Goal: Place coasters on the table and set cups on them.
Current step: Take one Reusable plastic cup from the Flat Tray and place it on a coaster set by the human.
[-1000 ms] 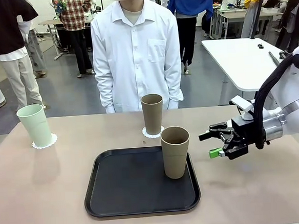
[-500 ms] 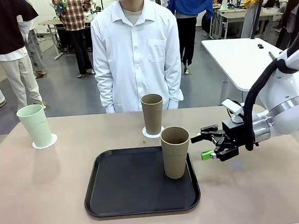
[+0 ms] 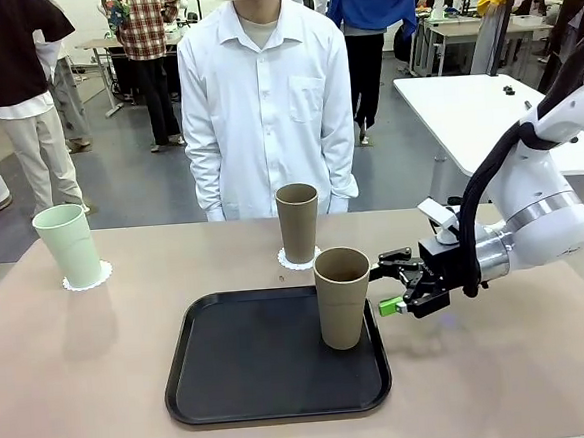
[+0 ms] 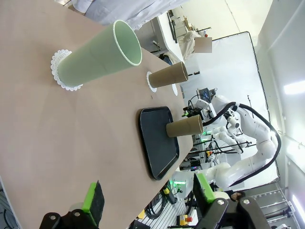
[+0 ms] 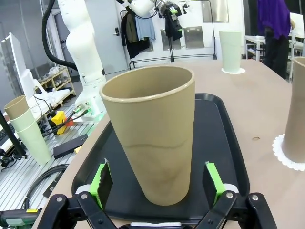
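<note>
Table (image 3: 72, 375): beige top, spanning the front view; a person in a white shirt (image 3: 264, 101) stands at its far edge.
Tray (image 3: 242, 368): black, rounded square, at the near centre of the table.
Tan cup on tray (image 3: 343, 298): upright at the tray's right side, no coaster under it; in the right wrist view (image 5: 153, 133) it stands ahead of the two green pads, not yet between them.
Far tan cup (image 3: 298, 223): upright on a coaster (image 3: 287, 262), just beyond the tray's far edge, in front of the person.
Mint cup (image 3: 68, 245): upright on a second coaster (image 3: 86, 284), at the far left of the table, well apart from the tray.
Right gripper (image 3: 389, 287): reaches in from the right, level with the lower half of the tray cup and just beside its right wall; jaws spread wide, still short of the cup, not pressing it.
Right pads (image 5: 101, 179): green, just short of the cup, without contact.
Left gripper (image 4: 147, 202): jaws spread, nothing between them; it hangs over bare tabletop at the left, near the mint cup (image 4: 97, 57), and looks along the table toward the tray (image 4: 155, 148).
White table (image 3: 475, 116): beyond the right arm, far right.
</note>
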You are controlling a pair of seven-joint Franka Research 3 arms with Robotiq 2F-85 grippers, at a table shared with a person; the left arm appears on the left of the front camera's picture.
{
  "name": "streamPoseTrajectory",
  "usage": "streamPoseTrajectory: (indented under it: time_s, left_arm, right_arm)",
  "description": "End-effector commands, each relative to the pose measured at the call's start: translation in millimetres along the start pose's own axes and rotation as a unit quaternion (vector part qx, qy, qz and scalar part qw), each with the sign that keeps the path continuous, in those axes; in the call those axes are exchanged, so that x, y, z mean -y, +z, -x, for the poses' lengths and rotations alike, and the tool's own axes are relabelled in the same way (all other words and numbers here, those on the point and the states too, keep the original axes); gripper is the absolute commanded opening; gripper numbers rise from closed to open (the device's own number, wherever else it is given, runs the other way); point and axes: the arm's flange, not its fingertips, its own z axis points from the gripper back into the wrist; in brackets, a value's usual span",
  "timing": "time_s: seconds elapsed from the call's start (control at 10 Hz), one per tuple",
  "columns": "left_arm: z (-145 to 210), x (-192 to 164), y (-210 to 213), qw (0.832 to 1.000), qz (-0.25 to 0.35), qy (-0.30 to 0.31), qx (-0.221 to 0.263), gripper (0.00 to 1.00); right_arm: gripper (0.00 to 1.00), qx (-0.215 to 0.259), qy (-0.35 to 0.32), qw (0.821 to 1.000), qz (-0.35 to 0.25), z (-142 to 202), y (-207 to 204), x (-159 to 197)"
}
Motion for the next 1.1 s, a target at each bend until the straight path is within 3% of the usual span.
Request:
streamPoseTrajectory:
  time_s: [0.0,1.0]
  left_arm:
    - [1.4,1.7,2.2,1.000,0.005,-0.001,0.000,1.00]
    - [1.4,1.7,2.2,1.000,0.005,-0.001,0.000,1.00]
  right_arm:
    - [1.00,0.000,0.009,1.000,0.012,8.6,-12.8,11.8]
    - [1.00,0.000,0.015,1.000,-0.016,16.3,-46.4,18.6]
